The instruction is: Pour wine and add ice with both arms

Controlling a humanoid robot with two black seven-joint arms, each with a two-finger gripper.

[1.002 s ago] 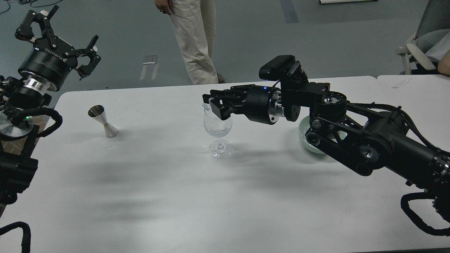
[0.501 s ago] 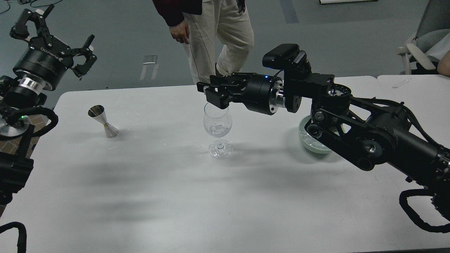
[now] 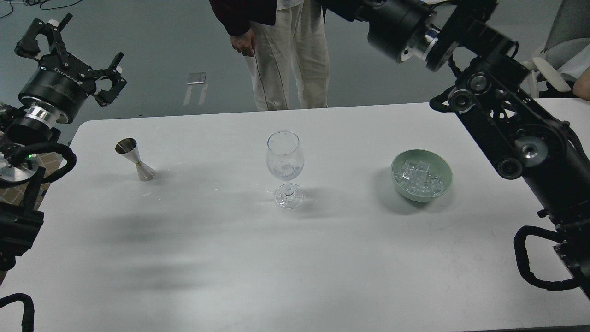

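Observation:
A clear stemmed glass (image 3: pixel 285 157) stands upright mid-table with a few ice cubes (image 3: pixel 286 169) in its bowl; I cannot tell whether the wine is in it. A green bowl (image 3: pixel 421 151) to its right holds a heap of ice (image 3: pixel 420 178). A steel jigger (image 3: pixel 135 159) stands at the left. My left gripper (image 3: pixel 73 44) is open and empty, raised beyond the table's far-left corner. My right arm rises at the upper right; its gripper (image 3: pixel 343 9) is cut off by the top edge, high above and behind the glass.
A person (image 3: pixel 281 55) in light trousers stands just behind the table's far edge (image 3: pixel 322 107), hand hanging down. A second table (image 3: pixel 544 115) and a chair (image 3: pixel 562 46) are at the far right. My right arm's links (image 3: pixel 507 133) overhang the table's right side.
My right gripper has lifted from just above the glass rim, up and to the right, uncovering the bowl. The person has stepped closer. My left gripper has barely moved.

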